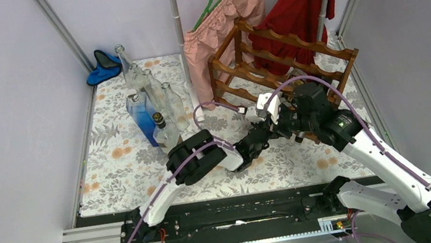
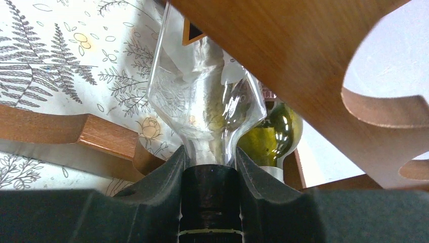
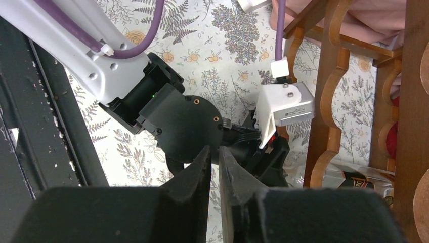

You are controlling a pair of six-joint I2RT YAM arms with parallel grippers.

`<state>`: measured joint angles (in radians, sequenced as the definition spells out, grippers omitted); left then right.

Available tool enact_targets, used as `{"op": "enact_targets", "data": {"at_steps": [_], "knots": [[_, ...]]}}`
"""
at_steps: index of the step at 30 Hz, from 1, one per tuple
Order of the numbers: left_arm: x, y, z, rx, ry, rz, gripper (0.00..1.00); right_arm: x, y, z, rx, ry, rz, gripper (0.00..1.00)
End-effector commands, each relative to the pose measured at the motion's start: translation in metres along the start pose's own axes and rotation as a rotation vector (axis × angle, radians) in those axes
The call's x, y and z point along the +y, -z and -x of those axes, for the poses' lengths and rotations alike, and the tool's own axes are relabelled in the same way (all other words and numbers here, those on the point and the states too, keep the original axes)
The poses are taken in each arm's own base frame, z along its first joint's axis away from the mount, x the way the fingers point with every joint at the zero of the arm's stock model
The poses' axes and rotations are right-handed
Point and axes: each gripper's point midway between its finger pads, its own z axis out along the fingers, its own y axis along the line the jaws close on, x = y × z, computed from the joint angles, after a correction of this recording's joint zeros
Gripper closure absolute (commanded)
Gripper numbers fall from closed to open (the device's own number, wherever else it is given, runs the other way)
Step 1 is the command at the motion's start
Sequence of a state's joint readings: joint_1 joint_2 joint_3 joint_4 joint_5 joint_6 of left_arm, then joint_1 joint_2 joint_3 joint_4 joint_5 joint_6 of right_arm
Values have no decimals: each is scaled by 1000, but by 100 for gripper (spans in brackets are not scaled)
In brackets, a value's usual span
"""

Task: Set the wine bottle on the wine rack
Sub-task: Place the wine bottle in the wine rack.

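Left gripper (image 2: 210,159) clamped on wine bottle (image 2: 202,91) neck, bottle body straight ahead, wine rack (image 2: 283,55) rail just beside it, right gripper (image 3: 215,159) closed, empty.

Nothing legible in any view. Left wrist: the wine bottle (image 2: 202,96) has a dark label (image 2: 194,33) with a gold edge — only a corner is in frame, no letters visible. Right wrist: a small sticker (image 3: 294,116) on the white camera housing (image 3: 283,101) carries print, too small to read. A dark label patch (image 3: 360,178) shows behind a wine rack (image 3: 329,86) rail — blurred, unreadable. Top view: no markings can be made out.
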<state>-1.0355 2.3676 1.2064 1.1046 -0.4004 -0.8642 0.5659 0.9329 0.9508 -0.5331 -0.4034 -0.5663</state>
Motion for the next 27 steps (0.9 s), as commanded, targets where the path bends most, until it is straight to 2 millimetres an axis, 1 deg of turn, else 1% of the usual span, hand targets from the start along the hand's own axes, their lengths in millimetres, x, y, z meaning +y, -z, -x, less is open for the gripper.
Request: {"op": "enact_targets", "data": {"at_steps": [1, 12, 27], "knots": [[-44, 0, 43, -162, -71, -106, 72, -2, 6, 9, -37, 0, -13, 82], [-37, -5, 29, -148, -316, -44, 71, -5, 12, 12, -57, -11, -22, 82], [-32, -11, 16, -159, -527, 11, 71, -4, 16, 14, -70, -22, -17, 82]]}}
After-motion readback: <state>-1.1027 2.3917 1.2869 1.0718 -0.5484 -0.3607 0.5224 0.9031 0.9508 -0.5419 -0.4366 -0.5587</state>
